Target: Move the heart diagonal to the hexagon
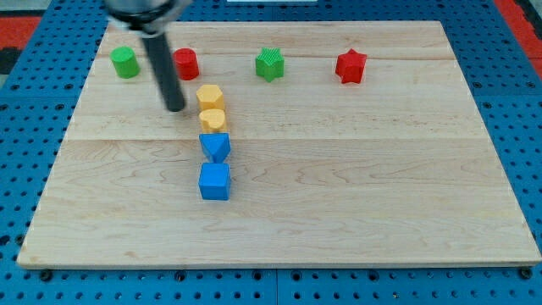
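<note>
The yellow hexagon (210, 96) sits upper left of centre on the wooden board (356, 169). The yellow heart (212, 119) lies directly below it, touching it. My tip (175, 108) is just left of the two yellow blocks, about level with the seam between them, a small gap away from both. The dark rod rises from there toward the view's top left.
A blue triangle-like block (215, 146) sits right under the heart, and a blue cube (214, 181) below that. Along the top are a green cylinder (125, 62), a red cylinder (185, 63) partly behind the rod, a green star (270, 64) and a red star (351, 66).
</note>
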`<action>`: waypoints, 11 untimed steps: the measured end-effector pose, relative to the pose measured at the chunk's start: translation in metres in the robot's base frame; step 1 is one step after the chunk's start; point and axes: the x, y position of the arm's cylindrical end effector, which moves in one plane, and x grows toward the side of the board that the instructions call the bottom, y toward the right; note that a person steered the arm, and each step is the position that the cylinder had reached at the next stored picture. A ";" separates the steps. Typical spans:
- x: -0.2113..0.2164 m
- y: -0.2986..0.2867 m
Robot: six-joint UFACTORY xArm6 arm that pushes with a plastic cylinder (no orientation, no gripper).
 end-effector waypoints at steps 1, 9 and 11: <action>-0.007 0.070; 0.049 0.090; 0.109 0.087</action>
